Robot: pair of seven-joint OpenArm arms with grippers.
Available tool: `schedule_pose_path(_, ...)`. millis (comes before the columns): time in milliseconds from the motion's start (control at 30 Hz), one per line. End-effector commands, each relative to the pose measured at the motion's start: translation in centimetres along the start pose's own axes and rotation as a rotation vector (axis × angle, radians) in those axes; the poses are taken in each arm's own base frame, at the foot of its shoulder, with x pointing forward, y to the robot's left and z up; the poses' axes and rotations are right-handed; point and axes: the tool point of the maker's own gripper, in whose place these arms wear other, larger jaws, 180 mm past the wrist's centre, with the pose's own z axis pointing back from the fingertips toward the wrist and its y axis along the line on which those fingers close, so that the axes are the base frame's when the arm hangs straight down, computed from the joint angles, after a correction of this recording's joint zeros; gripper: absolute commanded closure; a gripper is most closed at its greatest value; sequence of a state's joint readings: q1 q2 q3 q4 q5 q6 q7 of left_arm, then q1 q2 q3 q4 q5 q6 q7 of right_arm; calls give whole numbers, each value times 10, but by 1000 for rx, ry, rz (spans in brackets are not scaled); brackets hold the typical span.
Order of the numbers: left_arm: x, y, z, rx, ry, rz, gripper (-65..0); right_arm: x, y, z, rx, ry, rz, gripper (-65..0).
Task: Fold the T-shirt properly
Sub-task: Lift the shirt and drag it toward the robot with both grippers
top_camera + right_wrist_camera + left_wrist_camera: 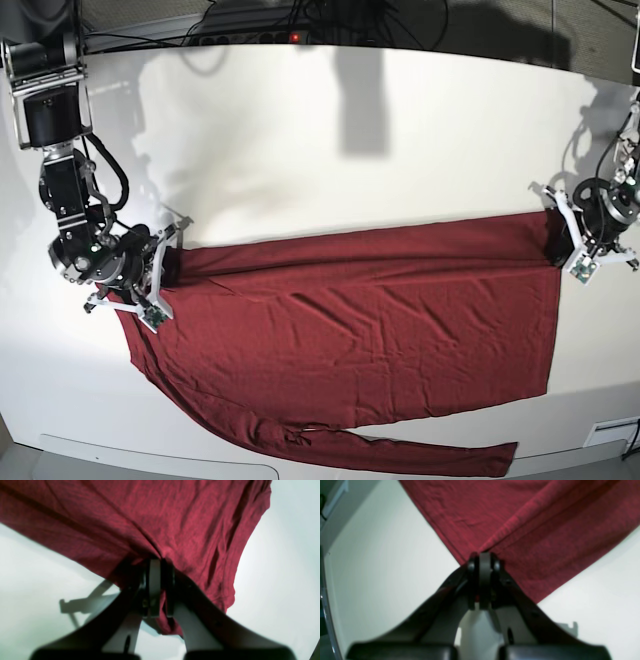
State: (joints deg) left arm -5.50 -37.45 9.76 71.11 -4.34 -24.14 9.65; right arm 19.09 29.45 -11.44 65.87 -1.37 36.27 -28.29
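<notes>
The T-shirt (pixel 350 340), a dark red long-sleeved knit, is spread across the white table (pixel 330 160) in the base view, stretched from one side to the other. Its upper edge is drawn into a nearly straight line between the two grippers, and soft wrinkles are seen across the body. One long sleeve is laid along the lower edge, reaching toward the table's near rim.

At that view's right, a corner of the cloth is pinched by the left gripper (pixel 558 240). In the left wrist view the fingers (pixel 483 565) are pressed together on the fabric (pixel 520 517), from which a taut ridge is pulled away diagonally.

At the base view's left, the opposite end of the upper edge is clamped by the right gripper (pixel 165 265). In the right wrist view its fingers (pixel 155 580) are closed on a bunch of the shirt (pixel 175 517), and a small fold of cloth is seen hanging below them.

Cables (pixel 260 25) are seen along the far edge of the table.
</notes>
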Motion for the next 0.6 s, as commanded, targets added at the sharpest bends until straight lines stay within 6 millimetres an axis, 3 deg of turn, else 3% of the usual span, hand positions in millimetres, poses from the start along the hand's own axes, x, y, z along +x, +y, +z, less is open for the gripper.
schedule_pose_path(0, 10, 23, 3, 51, -24, -20, 0, 14, -23, 7, -51, -32, 1, 0)
schedule_pose_path(300, -15, 20, -3, 44, 0, 17, 0, 19, -29, -3, -57, -15, -13, 0)
schedule_pose_path(500, -14, 19, -5, 45, -8, 26, 0, 15, -32, -3, -71, 5, 5, 0)
schedule_pose_path(533, -13, 19, -5, 48, -10, 27, -33, 16, -33, -3, -74, 4, 5, 0)
schedule_pose_path(567, -12, 20, -5, 49, -12, 28, -84, 16, -34, -3, -77, 3, 4, -55)
